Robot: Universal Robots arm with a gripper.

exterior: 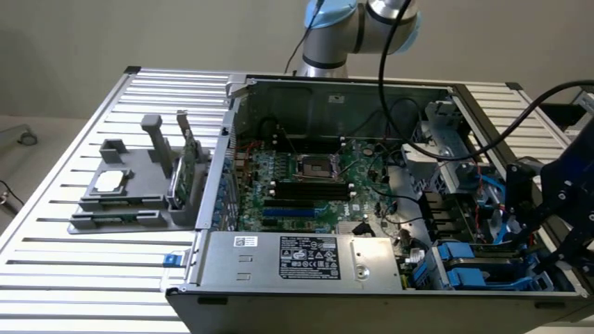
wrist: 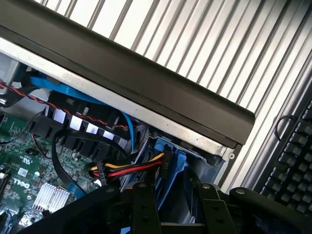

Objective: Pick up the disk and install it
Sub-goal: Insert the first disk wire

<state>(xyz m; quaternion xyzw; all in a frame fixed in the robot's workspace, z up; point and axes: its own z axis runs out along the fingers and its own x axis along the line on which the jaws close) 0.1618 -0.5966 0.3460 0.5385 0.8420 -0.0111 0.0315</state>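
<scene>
Disk, rectangular, blue plastic-framed

Robotics laboratory bench. A ribbed aluminium table carries a PC case (side cover off) with its motherboard exposed. At the exterior view's left, a grey fixture on the table presents loose components, one card standing upright. An industrial arm rises behind the case against a plain wall. A keyboard lies near the table.
</scene>
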